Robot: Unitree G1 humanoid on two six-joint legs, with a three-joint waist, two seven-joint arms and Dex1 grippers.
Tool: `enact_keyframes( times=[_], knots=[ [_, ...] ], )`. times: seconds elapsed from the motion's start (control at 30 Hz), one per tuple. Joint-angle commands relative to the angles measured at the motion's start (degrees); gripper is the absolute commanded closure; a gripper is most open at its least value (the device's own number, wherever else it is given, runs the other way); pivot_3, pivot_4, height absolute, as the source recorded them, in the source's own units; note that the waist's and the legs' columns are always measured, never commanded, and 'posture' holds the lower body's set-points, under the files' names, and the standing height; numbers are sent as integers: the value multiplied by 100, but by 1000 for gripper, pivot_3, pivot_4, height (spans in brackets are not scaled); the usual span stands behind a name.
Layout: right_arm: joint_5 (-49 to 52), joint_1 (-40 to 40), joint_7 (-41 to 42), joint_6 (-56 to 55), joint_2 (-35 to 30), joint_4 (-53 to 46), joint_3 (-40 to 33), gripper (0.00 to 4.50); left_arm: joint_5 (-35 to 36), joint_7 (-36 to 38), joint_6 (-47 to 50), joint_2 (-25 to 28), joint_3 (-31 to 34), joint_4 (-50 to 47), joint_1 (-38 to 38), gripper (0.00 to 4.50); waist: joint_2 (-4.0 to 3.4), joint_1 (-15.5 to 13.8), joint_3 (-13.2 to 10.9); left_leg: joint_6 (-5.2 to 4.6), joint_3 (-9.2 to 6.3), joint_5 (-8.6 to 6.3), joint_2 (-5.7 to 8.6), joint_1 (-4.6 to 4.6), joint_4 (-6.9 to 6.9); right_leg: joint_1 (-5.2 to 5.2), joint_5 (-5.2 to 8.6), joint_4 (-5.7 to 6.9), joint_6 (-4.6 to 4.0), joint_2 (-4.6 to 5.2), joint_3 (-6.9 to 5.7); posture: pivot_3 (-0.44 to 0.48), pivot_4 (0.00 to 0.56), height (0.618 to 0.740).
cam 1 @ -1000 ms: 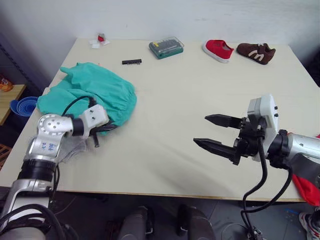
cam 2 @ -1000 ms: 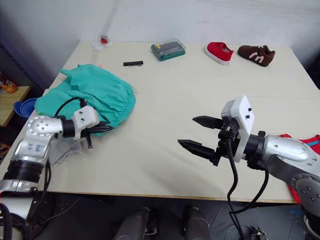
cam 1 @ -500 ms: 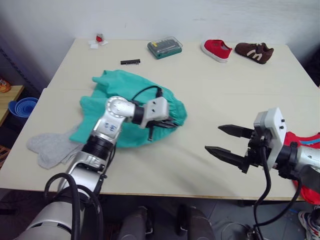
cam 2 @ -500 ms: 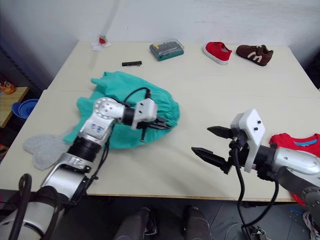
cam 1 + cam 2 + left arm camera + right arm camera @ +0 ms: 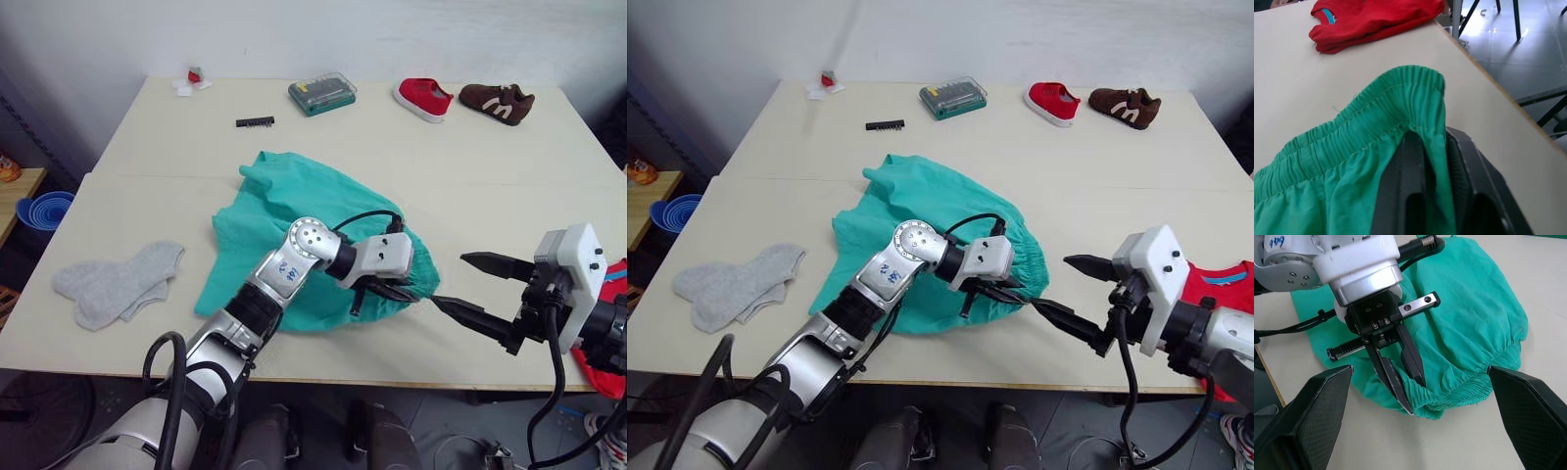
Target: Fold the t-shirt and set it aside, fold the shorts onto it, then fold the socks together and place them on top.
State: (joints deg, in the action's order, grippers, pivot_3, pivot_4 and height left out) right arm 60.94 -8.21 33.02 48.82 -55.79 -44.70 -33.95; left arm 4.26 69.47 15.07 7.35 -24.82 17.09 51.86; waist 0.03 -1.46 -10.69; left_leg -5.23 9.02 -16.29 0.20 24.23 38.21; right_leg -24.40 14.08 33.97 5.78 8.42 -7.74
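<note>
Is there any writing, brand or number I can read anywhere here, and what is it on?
Nothing can be read for sure.
Blue handwritten marks on the left arm's round joint: too blurred to read.
Yellow label inside the green case at the table's far edge: too small to read.
No print shows on the clothes or the shoes.

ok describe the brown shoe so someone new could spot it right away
Look to the far right corner of the table. Two small shoes lie there side by side; the brown shoe is the one nearer the right edge, dark brown with pale markings, unlike the red shoe beside it.
</note>
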Motion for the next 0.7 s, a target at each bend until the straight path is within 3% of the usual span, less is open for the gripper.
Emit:
enact_keyframes(
  times=[0.03, 0.17, 0.3, 0.43, 0.57, 0.7],
  knots=[
    [-102, 60, 50, -113, -83, -124, 42, 0, 651, 316, 709, 285, 400, -892, -17, 2587, 0, 5, 0, 1, -1, 0, 0, 0, 0, 0, 0, 1, 0, 0, 1, 0, 150, 740],
    [-363, 97, 204, -156, -174, -123, 247, 0, 1013, 507, 1083, 996, 827, -1428, -67, 1338, -2, 10, 1, 6, -3, 3, -1, -1, 0, 0, 0, 3, -1, -1, 0, 0, 150, 740],
    [-1254, -84, 688, -543, -496, -215, 644, 0, 631, 749, 166, 2036, 913, -1183, -397, 30, -7, 18, 4, 8, 0, 3, 0, -4, 0, 2, 0, 3, -1, -4, -1, 0, 150, 740],
    [-2048, -97, 1174, -1150, -739, -185, 1006, 0, 466, 1275, -798, 3199, 1042, -1075, -1098, 8, -9, 23, 4, 18, 4, 0, -1, -5, -6, -4, 3, 3, -5, -6, 0, 0, 150, 740],
    [-3087, -336, 1603, -2005, -851, -67, 1506, 0, 500, 1310, -1096, 3766, 1238, -1312, -1679, 8, -7, -29, 4, 47, -5, -17, 1, 1, -5, -5, 4, -6, -7, 3, -4, 0, 150, 740],
    [-4541, -481, 1714, -3236, -860, 232, 2560, 0, 373, 1201, -1478, 4371, 1510, -1708, -2499, 8, -5, 22, 5, 55, -2, -25, 3, -2, -10, -2, 3, -16, -4, 7, 1, 0, 150, 740]
  ],
)
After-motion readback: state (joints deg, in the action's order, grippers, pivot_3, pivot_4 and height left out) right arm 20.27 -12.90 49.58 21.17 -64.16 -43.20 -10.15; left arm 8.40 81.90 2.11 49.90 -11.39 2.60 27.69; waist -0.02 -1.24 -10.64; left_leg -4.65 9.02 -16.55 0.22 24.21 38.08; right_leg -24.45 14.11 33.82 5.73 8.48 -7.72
